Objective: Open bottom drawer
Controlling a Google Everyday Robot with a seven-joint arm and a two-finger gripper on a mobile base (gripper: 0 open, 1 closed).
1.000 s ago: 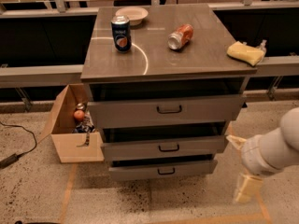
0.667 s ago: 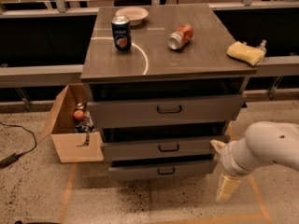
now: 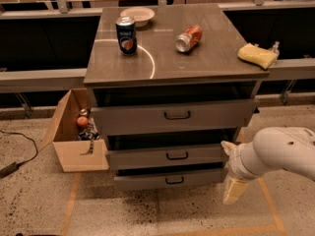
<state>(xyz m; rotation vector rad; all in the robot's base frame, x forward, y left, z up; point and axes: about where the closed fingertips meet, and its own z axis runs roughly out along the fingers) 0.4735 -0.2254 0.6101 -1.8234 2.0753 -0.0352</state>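
Note:
The bottom drawer (image 3: 147, 181) is the slimmest grey metal front, lowest of three, with a small black loop handle (image 3: 174, 180). It sits under the middle drawer (image 3: 142, 157), with a dark gap above its front. My gripper (image 3: 232, 173) hangs from the white arm (image 3: 280, 154) at the lower right, just off the right ends of the middle and bottom drawers. One cream finger (image 3: 234, 189) points down toward the floor, another stub (image 3: 228, 146) points up-left. It holds nothing.
The top drawer (image 3: 172, 116) is the tallest. On the cabinet top stand a blue can (image 3: 126, 35), a tipped red can (image 3: 189, 38), a white bowl (image 3: 137, 15) and a yellow sponge (image 3: 257, 55). An open cardboard box (image 3: 74, 132) sits on the floor at left.
The arm has moved left, bringing the gripper from well right of the cabinet up to the right ends of the lower drawers. The drawers have not moved.

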